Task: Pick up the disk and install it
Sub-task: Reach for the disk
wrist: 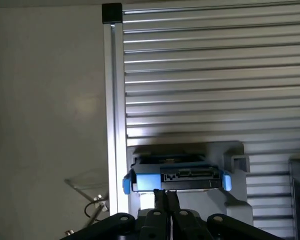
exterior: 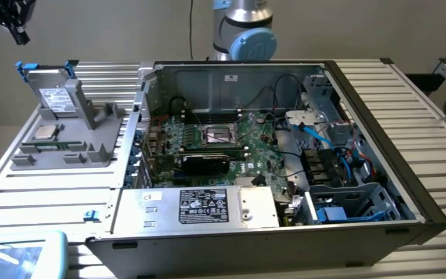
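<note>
- A table (exterior: 409, 104) of ribbed aluminium slats stands before a plain pale wall; the robot arm (exterior: 243, 35) rises at its back edge.
- At the exterior view's far left, the jaws hang high in the air, above the disk and well apart from it. In the wrist view they are pressed shut together and hold nothing.
- The disk (exterior: 53, 96) stands upright on its edge in a grey moulded holder (exterior: 91, 145) on the table. Its white label faces forward and its blue carrier tabs (exterior: 23, 67) stick out at the top. The wrist view looks straight down on its connector edge (wrist: 177, 177).
- A small square silver chip (exterior: 46, 131) lies flat on the same holder, just beside the disk's foot.
- In the middle sits the open computer case (exterior: 207, 78), with the motherboard exposed and the power supply (exterior: 207, 206) with its black-and-white label at the front.
- At the exterior view's right, inside the case, is a metal drive cage (exterior: 355, 200) with blue parts, a likely seat for the disk.
- Step in hand, as I judge it: the approach for the pick, with the disk untouched in its holder.
- The pick calls for the jaws to part and to come down squarely over the disk's thin top edge, between the blue tabs.
</note>
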Controlling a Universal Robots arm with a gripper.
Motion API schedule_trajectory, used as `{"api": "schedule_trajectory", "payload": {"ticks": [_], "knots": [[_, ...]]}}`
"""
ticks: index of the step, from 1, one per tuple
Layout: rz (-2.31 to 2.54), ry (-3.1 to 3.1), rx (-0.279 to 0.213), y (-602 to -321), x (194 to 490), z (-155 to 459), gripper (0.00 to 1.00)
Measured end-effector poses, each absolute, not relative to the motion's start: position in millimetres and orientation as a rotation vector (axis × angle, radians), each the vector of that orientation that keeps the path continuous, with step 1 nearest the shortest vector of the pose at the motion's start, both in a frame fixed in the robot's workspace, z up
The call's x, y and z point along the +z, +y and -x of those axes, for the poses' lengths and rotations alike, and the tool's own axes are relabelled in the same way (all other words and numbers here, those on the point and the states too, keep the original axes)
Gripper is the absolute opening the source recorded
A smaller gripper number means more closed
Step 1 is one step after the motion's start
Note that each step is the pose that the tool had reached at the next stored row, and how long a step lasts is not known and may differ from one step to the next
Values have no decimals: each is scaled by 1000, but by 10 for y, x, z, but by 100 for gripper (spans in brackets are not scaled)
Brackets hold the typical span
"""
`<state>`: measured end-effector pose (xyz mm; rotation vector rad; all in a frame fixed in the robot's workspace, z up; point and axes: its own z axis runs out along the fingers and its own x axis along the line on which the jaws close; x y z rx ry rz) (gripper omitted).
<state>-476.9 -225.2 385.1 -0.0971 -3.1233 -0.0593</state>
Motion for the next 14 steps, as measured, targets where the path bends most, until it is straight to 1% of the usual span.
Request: {"api": "schedule_trajectory", "payload": {"ticks": [6,14], "knots": [[97,-3123,-60,-2211,3849,4812,11],[97,-3123,-65,-2267,3848,4812,11]]}}
